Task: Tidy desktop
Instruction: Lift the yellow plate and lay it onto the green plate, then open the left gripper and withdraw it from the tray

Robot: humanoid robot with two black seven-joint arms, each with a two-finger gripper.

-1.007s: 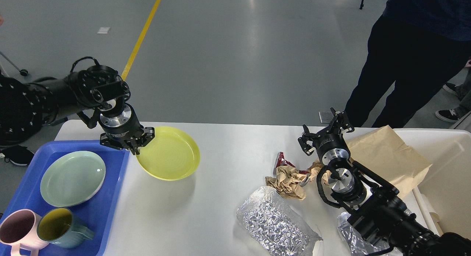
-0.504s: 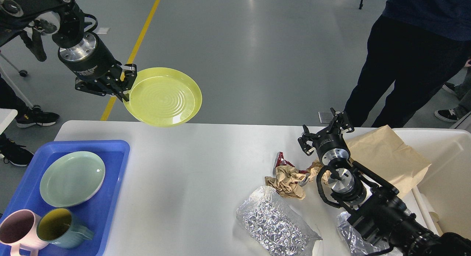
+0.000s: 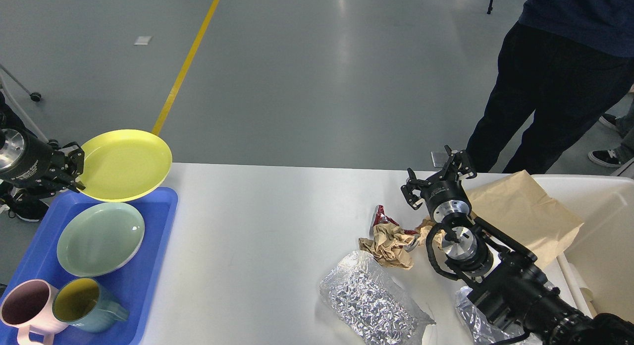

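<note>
Now | left pincer [image 3: 75,167] grips yellow plate [image 3: 124,164] | above blue tray [image 3: 148,265]

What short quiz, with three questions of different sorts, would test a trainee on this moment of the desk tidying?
1. True or false: the left gripper holds the yellow plate by its rim above the blue tray.
2. Which item on the tray is nearest the yellow plate? A) pink mug B) pale green plate C) teal mug
3. Fill in: the crumpled brown paper lies on the white ____.

Key: 1 true; 2 B; 3 desktop.
</note>
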